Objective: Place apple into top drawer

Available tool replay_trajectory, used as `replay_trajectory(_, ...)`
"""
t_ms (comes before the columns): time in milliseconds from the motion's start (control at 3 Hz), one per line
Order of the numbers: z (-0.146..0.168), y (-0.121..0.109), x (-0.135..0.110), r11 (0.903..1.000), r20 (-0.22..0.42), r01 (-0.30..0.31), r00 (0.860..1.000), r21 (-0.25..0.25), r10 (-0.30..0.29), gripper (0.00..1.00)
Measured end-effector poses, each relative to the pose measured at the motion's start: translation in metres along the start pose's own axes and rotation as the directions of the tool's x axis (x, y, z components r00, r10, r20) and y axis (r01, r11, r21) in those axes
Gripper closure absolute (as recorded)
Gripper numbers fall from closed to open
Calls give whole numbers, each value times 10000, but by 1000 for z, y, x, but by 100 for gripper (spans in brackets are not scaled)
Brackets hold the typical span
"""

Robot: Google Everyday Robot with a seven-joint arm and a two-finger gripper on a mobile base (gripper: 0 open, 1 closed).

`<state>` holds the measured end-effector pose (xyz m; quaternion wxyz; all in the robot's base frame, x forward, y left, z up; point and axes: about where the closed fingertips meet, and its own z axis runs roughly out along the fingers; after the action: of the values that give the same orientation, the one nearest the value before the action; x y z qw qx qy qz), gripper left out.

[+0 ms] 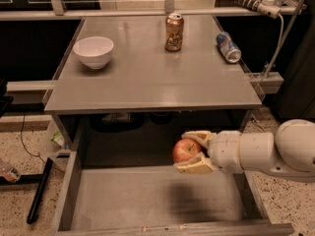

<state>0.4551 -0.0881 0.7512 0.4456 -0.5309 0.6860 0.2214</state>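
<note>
Here, claw (181, 151) gripping round apple (186, 149), above open top drawer (138, 196)

Gripper (191, 151): closed around the apple (184, 149), held over the back of the open drawer (138, 195).
Desk (147, 82): a bowl (93, 51), an upright can (174, 32) and a tipped can (229, 47) are resting on it.

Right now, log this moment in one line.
gripper shut on apple | over open top drawer | apple not yet released
</note>
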Motion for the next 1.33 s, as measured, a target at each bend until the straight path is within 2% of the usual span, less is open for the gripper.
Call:
replay_trajectory(333, 42, 13, 46, 9977, -329, -672, 9972, -112, 668, 100)
replay_trajectory(667, 84, 3, 95, 9930, -481, -1145, 9921, 281, 1158, 100)
replay_trajectory(1000, 93, -3, 106, 9914, -536, -1250, 9905, 381, 1269, 100)
replay_trajectory(1333, 93, -3, 106, 9914, -536, -1250, 9905, 380, 1269, 81)
